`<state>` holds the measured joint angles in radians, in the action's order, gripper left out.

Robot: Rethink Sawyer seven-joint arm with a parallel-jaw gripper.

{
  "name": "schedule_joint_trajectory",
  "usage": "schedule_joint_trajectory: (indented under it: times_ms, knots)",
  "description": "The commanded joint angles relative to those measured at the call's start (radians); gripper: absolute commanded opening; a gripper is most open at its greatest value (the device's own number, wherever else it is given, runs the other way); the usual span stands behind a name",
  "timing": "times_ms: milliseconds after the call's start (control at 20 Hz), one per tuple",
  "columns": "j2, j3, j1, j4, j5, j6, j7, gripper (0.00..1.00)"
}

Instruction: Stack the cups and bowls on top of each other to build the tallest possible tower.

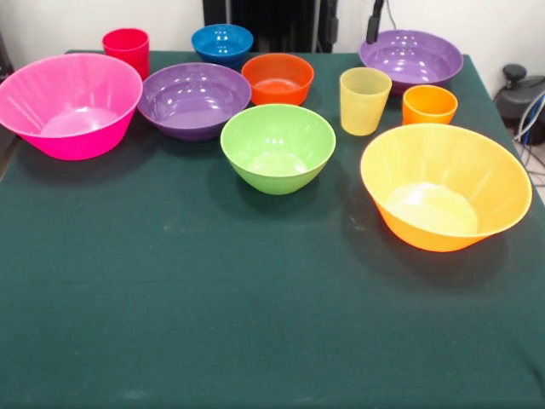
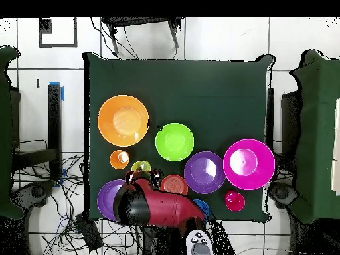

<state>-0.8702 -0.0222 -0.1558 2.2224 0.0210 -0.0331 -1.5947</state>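
All cups and bowls stand apart and upright on the green table [image 1: 255, 324]. In the front view, from the left: big pink bowl [image 1: 70, 104], red cup [image 1: 127, 48], purple bowl [image 1: 194, 99], small blue bowl [image 1: 222, 43], small orange bowl [image 1: 278, 77], lime green bowl [image 1: 278, 146], pale yellow cup [image 1: 364, 100], orange cup [image 1: 429, 104], second purple bowl [image 1: 411, 57], big orange-yellow bowl [image 1: 444, 185]. My gripper [image 1: 373, 24] shows only as a dark tip at the top edge, above the gap between the yellow cup and the second purple bowl. It holds nothing that I can see.
In the overhead view my red arm [image 2: 159, 207] reaches over the table's near edge. It covers part of the second purple bowl [image 2: 108, 198] and most of the blue bowl [image 2: 202, 210]. Cables and a dark device [image 1: 519, 89] lie off the table's right side.
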Motion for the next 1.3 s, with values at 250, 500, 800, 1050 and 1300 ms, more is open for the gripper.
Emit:
schedule_joint_trajectory:
  times_ms: [250, 500, 800, 1050, 1300]
  knots:
    - [0.143, 0.129, 0.158, -0.313, -0.114, -0.435, -0.228, 1.0]
    - [0.299, 0.144, 0.219, -0.556, -0.147, -0.493, -0.281, 1.0]
    - [0.42, 0.17, 0.266, -0.768, -0.148, -0.579, -0.333, 1.0]
    - [0.475, 0.177, 0.28, -0.895, -0.153, -0.688, -0.371, 1.0]
    - [0.515, 0.186, 0.307, -0.999, -0.16, -0.777, -0.43, 1.0]
